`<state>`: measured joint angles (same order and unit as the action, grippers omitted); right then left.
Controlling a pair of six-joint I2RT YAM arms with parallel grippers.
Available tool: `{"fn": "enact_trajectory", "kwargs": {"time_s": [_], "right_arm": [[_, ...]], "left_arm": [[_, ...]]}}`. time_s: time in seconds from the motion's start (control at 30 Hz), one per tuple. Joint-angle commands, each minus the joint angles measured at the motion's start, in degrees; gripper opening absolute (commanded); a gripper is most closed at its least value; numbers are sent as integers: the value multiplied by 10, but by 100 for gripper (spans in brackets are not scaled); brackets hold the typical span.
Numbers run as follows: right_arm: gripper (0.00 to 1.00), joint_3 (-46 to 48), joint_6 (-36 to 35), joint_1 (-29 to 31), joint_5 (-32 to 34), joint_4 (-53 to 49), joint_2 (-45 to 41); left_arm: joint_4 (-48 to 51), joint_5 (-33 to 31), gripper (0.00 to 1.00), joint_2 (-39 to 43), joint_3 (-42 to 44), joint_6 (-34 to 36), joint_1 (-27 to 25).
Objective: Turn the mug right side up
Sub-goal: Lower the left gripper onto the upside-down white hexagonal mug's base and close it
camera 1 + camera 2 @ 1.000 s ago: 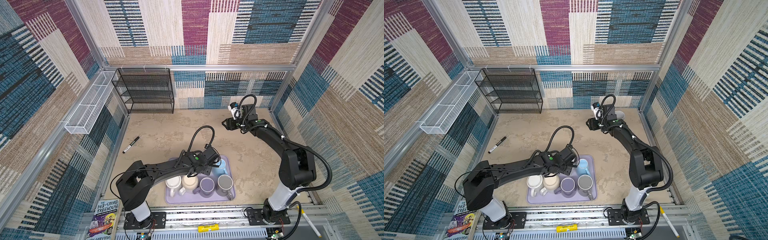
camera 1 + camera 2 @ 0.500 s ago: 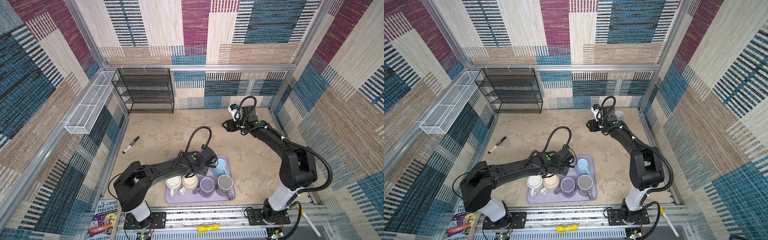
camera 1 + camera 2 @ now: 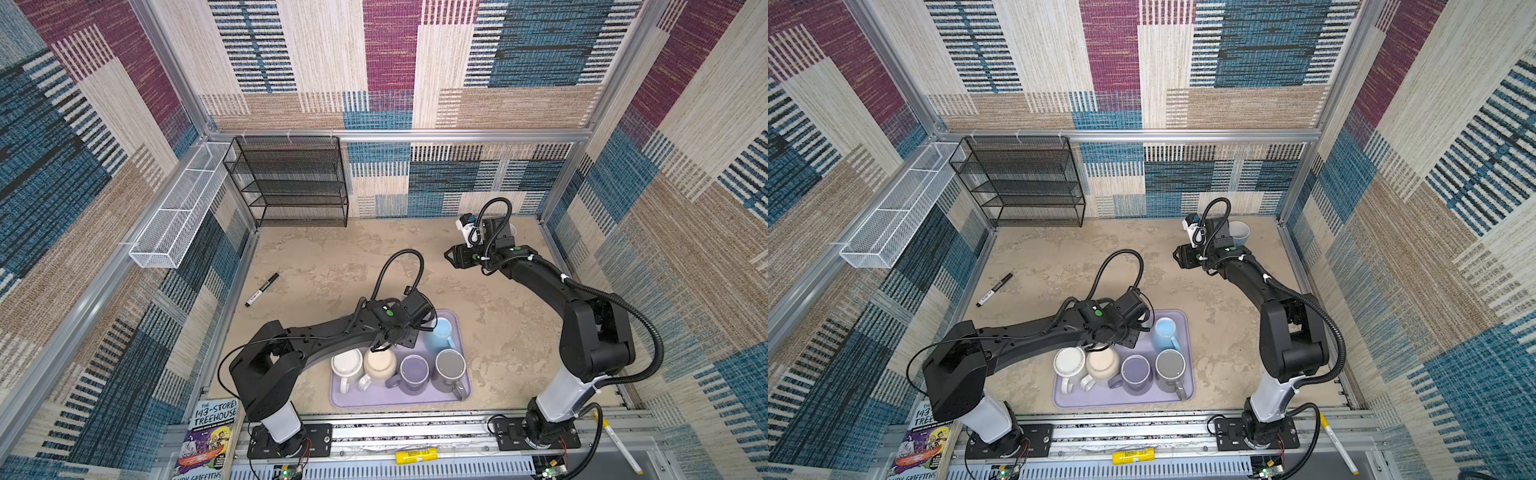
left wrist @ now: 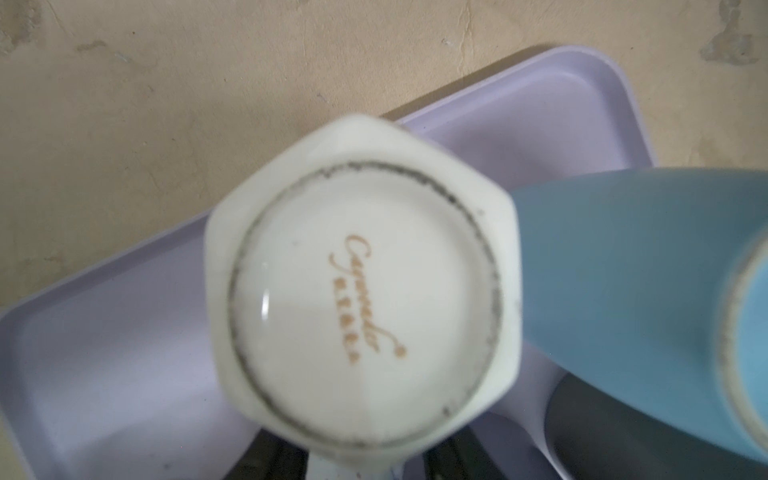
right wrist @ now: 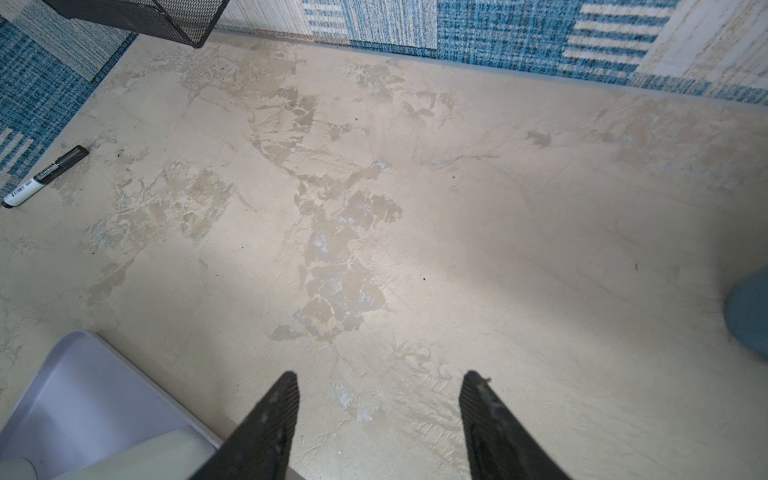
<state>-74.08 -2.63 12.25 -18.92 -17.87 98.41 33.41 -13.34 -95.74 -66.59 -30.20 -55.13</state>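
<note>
Nearest, lavender tray [image 3: 399,400]; on its far side the white six-sided mug [image 4: 365,286] stands base-up, just beside a blue mug [image 4: 623,270]; left gripper [image 3: 397,338] directly over it, dark fingers [image 4: 270,461] flanking it, grip impossible to judge; farther back, right gripper [image 5: 378,378] spread wide, holding nothing, above the table [image 5: 415,208].

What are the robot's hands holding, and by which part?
The right gripper is open and empty. The left gripper straddles the upside-down white hexagonal mug, but whether it grips yet, and where, cannot be told.
</note>
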Motion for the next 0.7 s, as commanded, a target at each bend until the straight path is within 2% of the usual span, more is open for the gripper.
{"fn": "enact_trajectory", "kwargs": {"time_s": [0.0, 0.17, 0.4, 0.67], "right_arm": [[64, 2, 2, 0, -1, 22, -7], [64, 3, 2, 0, -1, 22, -8], [64, 4, 4, 1, -4, 21, -9], [64, 4, 3, 1, -5, 22, -8]], "left_arm": [[1, -6, 40, -6, -8, 11, 1], [2, -9, 40, -9, -6, 11, 1], [10, -19, 30, -14, -6, 17, 2], [10, -18, 29, -20, -9, 20, 3]]}}
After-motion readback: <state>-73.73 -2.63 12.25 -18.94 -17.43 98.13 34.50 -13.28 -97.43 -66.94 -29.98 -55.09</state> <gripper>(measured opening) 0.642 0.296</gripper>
